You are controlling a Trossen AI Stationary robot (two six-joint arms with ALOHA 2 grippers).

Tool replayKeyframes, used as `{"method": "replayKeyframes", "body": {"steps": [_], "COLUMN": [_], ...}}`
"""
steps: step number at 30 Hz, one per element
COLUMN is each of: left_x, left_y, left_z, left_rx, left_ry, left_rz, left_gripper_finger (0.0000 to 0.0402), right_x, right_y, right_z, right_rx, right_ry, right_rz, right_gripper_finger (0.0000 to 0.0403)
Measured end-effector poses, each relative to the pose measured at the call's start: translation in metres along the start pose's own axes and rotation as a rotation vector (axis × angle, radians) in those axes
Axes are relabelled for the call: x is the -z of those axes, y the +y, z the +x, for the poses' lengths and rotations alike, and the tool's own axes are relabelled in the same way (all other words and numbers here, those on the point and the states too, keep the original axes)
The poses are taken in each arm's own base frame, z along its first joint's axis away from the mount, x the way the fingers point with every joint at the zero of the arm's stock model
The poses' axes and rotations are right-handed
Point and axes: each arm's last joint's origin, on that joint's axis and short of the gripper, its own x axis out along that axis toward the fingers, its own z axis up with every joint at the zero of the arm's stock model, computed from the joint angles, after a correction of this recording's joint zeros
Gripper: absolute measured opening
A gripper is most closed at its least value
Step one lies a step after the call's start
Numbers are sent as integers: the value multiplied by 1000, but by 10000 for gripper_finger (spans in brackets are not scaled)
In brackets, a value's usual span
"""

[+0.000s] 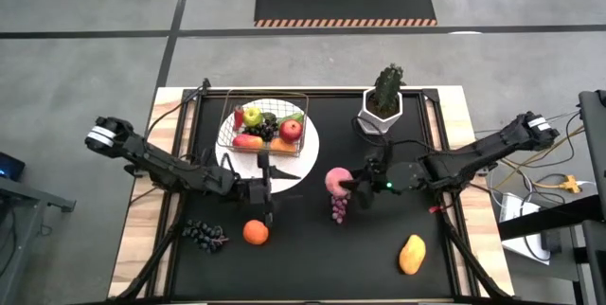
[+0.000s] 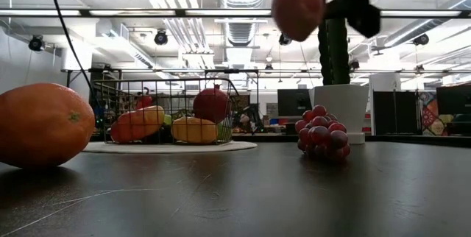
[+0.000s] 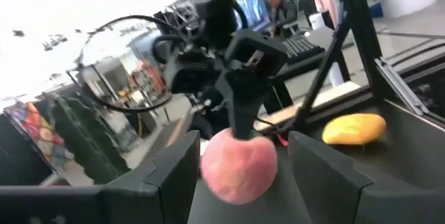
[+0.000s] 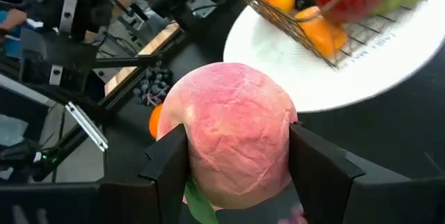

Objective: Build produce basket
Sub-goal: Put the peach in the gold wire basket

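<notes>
the right pincer point(image 4: 233, 161) pinches a pink peach point(image 4: 233, 130), lifted clear of the counter point(image 1: 312, 248) as only the low view shows; the left pincer point(image 1: 265, 184) sits spread just beside the plate point(image 1: 301, 158); the wire basket point(image 1: 268, 125) on that plate holds several fruits; loose on the counter: two grape bunches point(image 1: 338, 207), one orange point(image 1: 255, 233), one mango point(image 1: 411, 254).
</notes>
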Motion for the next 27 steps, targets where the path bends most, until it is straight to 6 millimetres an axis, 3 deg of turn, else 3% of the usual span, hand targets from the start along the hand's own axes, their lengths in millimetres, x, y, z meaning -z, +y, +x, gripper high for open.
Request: {"method": "replayKeyframes", "body": {"steps": [4, 14, 27], "left_x": [-2, 4, 33], "left_y": [-4, -9, -1], "left_z": [9, 29, 62], "left_rx": [34, 55, 11], "left_ry": [65, 168, 160], "left_rz": [-33, 41, 69], "left_gripper_finger": [222, 329, 338], "right_x": [-5, -13, -15], "right_y": [0, -8, -8], "right_z": [15, 33, 31], "right_rx": [-55, -113, -117], "right_ry": [-7, 20, 16], "right_rz": [-19, -21, -24], "right_gripper_finger": [201, 201, 201]}}
